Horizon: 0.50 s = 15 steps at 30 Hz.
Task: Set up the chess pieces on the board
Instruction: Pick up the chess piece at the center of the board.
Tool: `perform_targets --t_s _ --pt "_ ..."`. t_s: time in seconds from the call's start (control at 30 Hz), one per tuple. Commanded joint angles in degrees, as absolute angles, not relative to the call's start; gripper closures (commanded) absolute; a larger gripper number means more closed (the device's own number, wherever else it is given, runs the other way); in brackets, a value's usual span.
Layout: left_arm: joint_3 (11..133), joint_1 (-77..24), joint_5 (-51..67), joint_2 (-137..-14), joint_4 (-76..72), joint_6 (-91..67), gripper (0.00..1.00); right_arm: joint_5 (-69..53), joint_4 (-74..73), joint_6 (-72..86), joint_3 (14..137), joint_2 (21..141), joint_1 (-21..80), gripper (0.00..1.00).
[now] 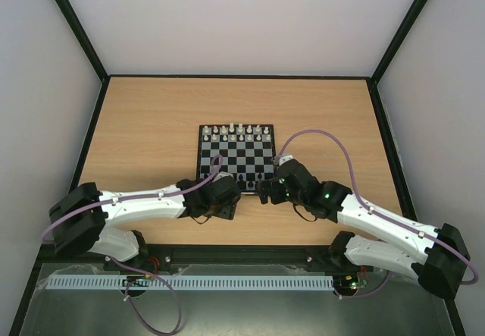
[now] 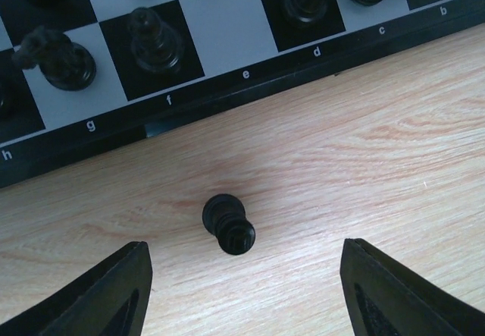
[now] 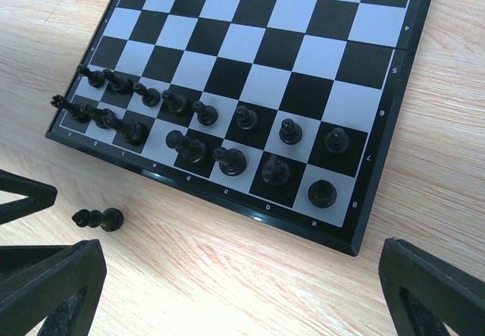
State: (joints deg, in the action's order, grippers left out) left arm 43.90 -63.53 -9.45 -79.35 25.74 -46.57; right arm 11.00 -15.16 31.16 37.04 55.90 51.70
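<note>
Chess board (image 1: 236,152) on wooden table (image 1: 151,124), just ahead of both grippers.

Wide open and holding nothing, left gripper (image 2: 242,275) low over bare wood. Between its fingers (image 2: 106,298) and slightly ahead of the tips, a lone black piece (image 2: 227,226), standing upright and touching neither finger. Farther ahead, the board's near border, lettered h to b from left to right in the left wrist view, apart from the standing piece. Straight beyond that piece, square e of the nearest rank bare, with black figures upright on neighbouring f and d.

Likewise spread wide and empty, right gripper (image 3: 241,264), hovering off the board's near edge. Ahead of it, two ranks of black pieces (image 3: 227,135) along the closest side, the back rank broken by the gap at e. Ahead and to the left of its left finger, the same lone black piece on the wood, just off the border. Close beside that piece, at the left edge of the right wrist view, a dark wedge (image 3: 19,197), identity unclear.

White pieces (image 1: 239,131) ranked along the board's far edge, well beyond both grippers. Seen from overhead, both grippers side by side at the near edge, near each other but apart.
</note>
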Motion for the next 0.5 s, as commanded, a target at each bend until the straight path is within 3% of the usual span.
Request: perform_targets --t_s 0.0,0.23,0.47 --pt "46.0 -64.2 -11.9 -81.2 27.2 -46.3 0.33 11.9 -15.1 31.9 35.9 54.7 51.4 0.00" --pt "46.4 -64.2 -11.3 -83.5 26.7 -45.8 0.55 11.8 -15.0 31.9 35.8 54.5 51.5 0.03" --pt "46.0 -64.2 -11.2 -83.9 26.7 -45.8 0.66 11.6 -14.8 31.7 35.8 55.1 51.5 0.03"
